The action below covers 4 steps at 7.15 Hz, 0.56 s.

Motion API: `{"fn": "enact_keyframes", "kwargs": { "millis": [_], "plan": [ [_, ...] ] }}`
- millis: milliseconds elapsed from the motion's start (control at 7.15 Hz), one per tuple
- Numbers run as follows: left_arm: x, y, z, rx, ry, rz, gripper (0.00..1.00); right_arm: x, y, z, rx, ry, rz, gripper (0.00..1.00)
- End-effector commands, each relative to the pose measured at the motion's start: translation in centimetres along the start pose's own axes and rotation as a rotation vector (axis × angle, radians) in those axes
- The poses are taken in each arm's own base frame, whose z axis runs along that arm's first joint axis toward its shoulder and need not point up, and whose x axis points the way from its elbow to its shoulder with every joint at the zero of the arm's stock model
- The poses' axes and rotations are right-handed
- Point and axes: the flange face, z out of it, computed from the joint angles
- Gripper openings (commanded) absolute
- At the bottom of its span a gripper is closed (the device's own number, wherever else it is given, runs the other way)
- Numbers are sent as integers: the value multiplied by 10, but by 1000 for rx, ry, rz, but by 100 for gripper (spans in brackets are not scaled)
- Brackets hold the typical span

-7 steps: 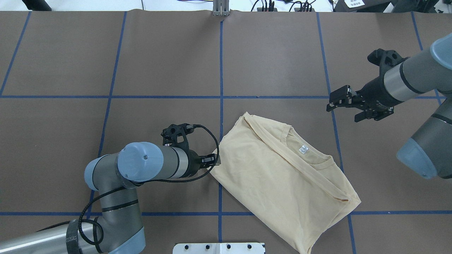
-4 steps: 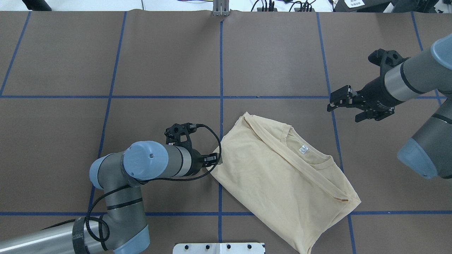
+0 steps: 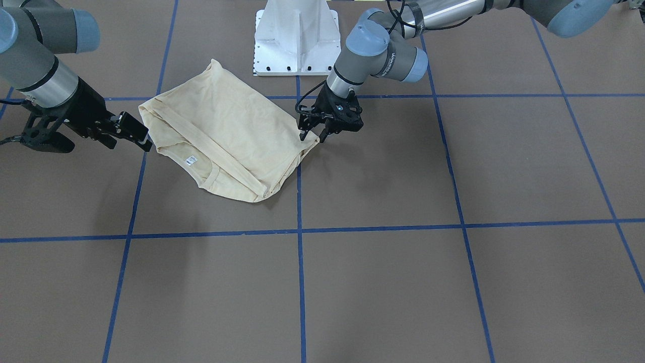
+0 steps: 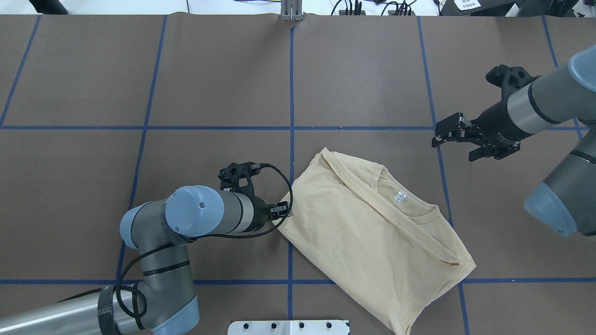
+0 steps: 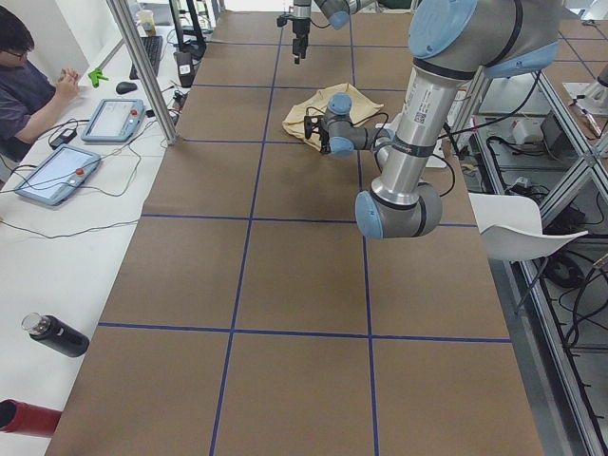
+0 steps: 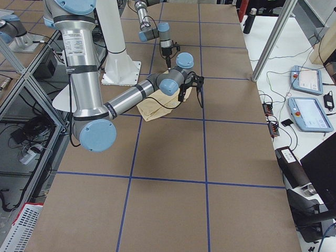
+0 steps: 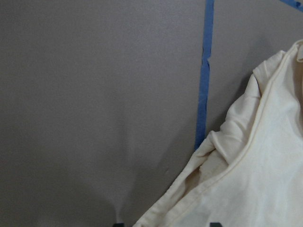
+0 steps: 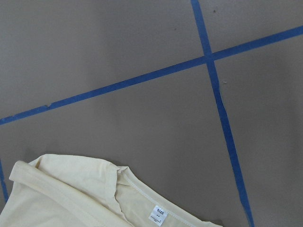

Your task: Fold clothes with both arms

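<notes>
Though it is already partly folded, the cream-yellow long-sleeved T-shirt [image 4: 368, 242] lies flat on the robot's side of the table's middle. In the overhead view its long axis runs on a slant, from a far corner beside the centre tape line to a near corner close to the white pedestal base [image 4: 288, 327]. The collar [image 4: 421, 219] and small white neck label [image 4: 400, 197] face up on the edge turned toward the robot's right; no print shows.

At the opposite edge, one corner of the shirt sits between the tips of the left gripper [image 3: 311, 138]. The wrist view shows the two tips apart with bunched hem between them, so the jaws stand part open around the cloth and, as far as I can judge, not clamped on it. The right gripper [image 4: 450, 152] hangs beyond the collar side, apart from the shirt, jaws spread wide and empty.

The left arm is the nearer one. Closing on that corner looks like the step in hand, and the fold would likely carry it across the short axis toward the collar edge. Blue tape lines [image 4: 291, 93] rule the brown table cover [image 4: 209, 83].
</notes>
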Motion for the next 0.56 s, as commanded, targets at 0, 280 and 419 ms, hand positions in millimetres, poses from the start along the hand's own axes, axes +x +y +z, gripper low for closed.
{"fn": "enact_keyframes", "kwargs": {
  "millis": [0, 280, 419],
  "plan": [
    [3, 0, 2, 0, 0, 1, 57, 1, 0, 0, -1, 1, 1, 100],
    [4, 0, 2, 0, 2, 2, 44, 2, 0, 0, -1, 2, 3, 100],
    [4, 0, 2, 0, 2, 2, 34, 2, -1, 0, 1, 2, 3, 100]
  ]
}}
